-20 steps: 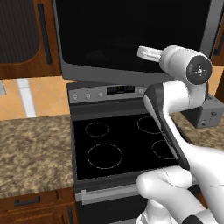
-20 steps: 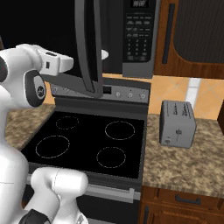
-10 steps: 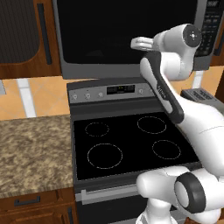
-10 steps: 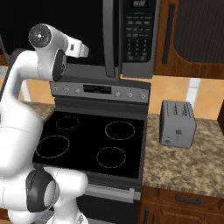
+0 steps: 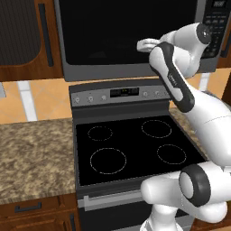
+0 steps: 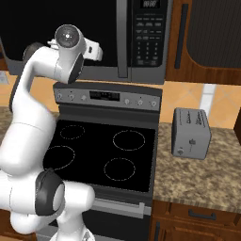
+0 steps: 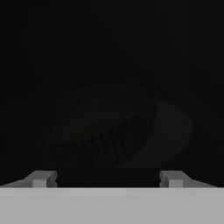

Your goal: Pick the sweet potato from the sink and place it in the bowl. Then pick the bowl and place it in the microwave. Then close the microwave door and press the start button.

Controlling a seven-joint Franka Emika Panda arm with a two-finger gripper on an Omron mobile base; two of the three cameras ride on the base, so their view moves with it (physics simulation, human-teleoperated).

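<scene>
The microwave (image 5: 131, 36) hangs above the stove with its door (image 6: 47, 23) flat against the front. The door's vertical handle (image 6: 122, 42) stands next to the button panel (image 6: 148, 37). My gripper (image 5: 143, 44) is raised against the dark glass window, also seen from the other side as gripper (image 6: 96, 51). In the hand view the gripper (image 7: 107, 178) is open, its tips wide apart with nothing between them. Through the glass the bowl (image 7: 105, 127) shows faintly on a pale round plate (image 7: 173, 131). The sweet potato is hidden and the sink is out of view.
A black glass stove (image 5: 131, 149) with a control strip lies below the arm. A grey toaster (image 6: 190, 133) stands on the granite counter (image 6: 207, 174) to the right. More counter (image 5: 31, 153) runs to the left, under wooden cabinets (image 5: 22, 36).
The microwave door has swung from partly open to flat against the front, with my hand following it up and toward the glass. The fingers have narrowed slightly.
</scene>
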